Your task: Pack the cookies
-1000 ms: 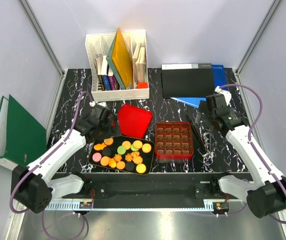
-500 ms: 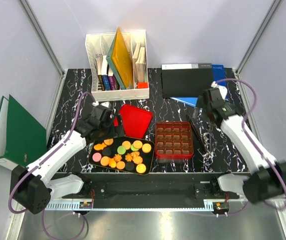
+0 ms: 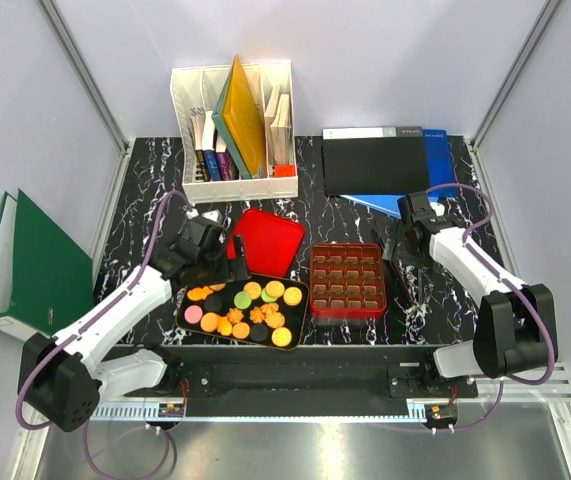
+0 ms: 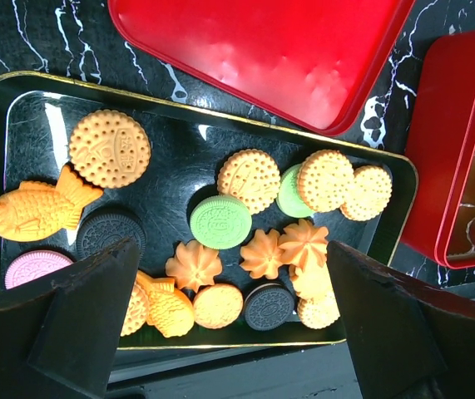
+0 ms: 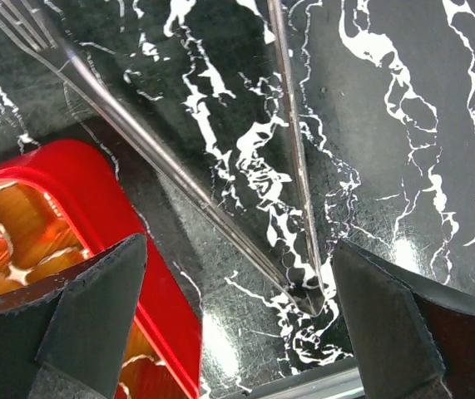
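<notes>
The cookies (image 3: 245, 305) lie in a black tray (image 3: 303, 290) at the front left: round, flower and fish shapes in orange, green, pink and black. In the left wrist view the cookies (image 4: 220, 220) lie scattered in the tray (image 4: 179, 162). My left gripper (image 3: 230, 255) hovers over the tray's back edge, open and empty (image 4: 233, 332). The red gridded tin (image 3: 347, 280) stands right of the tray with its cells empty. My right gripper (image 3: 403, 240) is open and empty (image 5: 237, 332) above the table just right of the tin (image 5: 54, 249).
Metal tongs (image 3: 406, 270) lie right of the tin, their hinge between my right fingers (image 5: 308, 299). A red lid (image 3: 265, 240) lies behind the tray (image 4: 262, 50). A white book rack (image 3: 233, 130) and black and blue folders (image 3: 380, 160) stand at the back.
My right gripper has swung down and left toward the tongs, its arm folding back. My left gripper has shifted slightly toward the tray.
</notes>
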